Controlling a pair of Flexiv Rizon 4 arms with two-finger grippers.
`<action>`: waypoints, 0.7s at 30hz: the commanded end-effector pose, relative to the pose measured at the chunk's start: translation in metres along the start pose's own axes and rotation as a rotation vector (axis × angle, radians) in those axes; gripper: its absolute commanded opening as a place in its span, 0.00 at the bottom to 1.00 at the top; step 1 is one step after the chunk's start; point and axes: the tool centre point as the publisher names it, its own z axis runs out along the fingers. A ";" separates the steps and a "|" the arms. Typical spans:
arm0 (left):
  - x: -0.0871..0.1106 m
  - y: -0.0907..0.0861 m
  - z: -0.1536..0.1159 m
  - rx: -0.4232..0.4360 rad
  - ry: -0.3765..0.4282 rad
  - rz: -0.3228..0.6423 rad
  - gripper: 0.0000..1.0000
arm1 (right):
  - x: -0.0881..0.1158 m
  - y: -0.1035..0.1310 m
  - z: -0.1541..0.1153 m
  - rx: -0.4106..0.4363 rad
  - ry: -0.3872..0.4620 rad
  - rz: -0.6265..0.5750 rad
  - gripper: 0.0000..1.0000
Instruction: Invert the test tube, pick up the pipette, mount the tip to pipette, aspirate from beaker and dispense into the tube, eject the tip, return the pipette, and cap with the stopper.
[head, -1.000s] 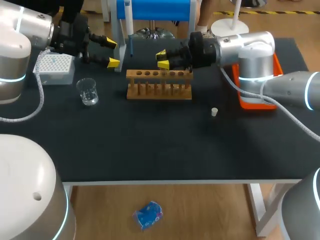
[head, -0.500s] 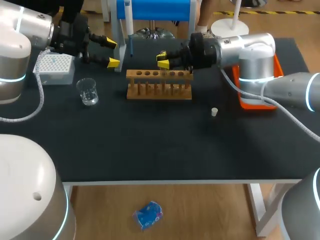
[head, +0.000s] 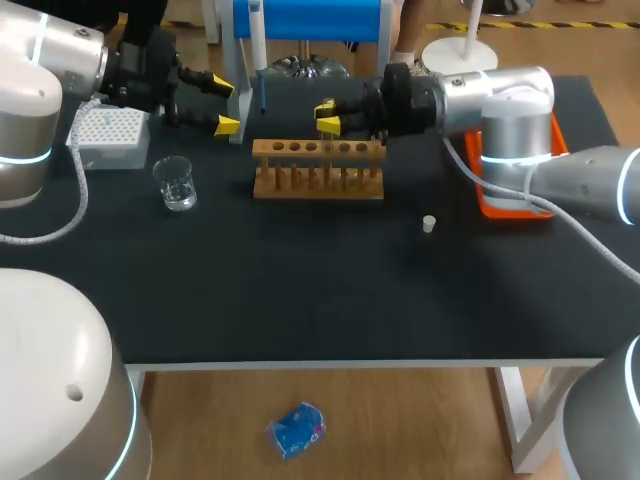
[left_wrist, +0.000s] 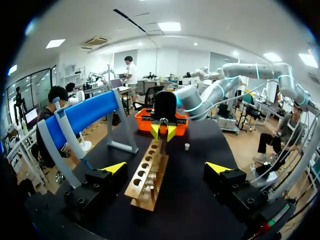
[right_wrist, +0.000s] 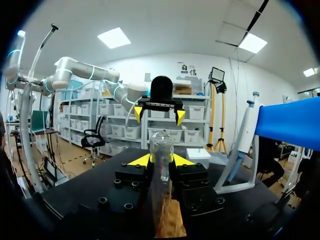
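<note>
Right tool (right_wrist: 160, 160), held level over the rack (head: 318, 172), clamps the test tube (right_wrist: 161, 145).

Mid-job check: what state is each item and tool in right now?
Test tube: held vertical, rounded end up.
Right tool: shut on the test tube.
Left tool: open, empty.
Pipette: hanging on its stand.
Beaker: upright, untouched.
Stopper: loose, off the tube.

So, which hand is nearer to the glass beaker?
Left. The left hand is behind the beaker; the right hand holds a test tube over the wooden rack, farther off.
</note>
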 end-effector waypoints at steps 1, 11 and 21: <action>0.000 0.000 0.000 -0.002 0.000 -0.001 1.00 | 0.003 0.006 -0.002 0.008 -0.005 -0.004 0.00; 0.000 0.000 0.000 -0.002 0.000 -0.001 1.00 | 0.004 0.019 -0.003 0.007 -0.006 -0.022 0.00; 0.000 0.000 0.000 -0.002 0.000 -0.001 1.00 | 0.005 0.033 -0.003 0.009 0.001 -0.043 0.00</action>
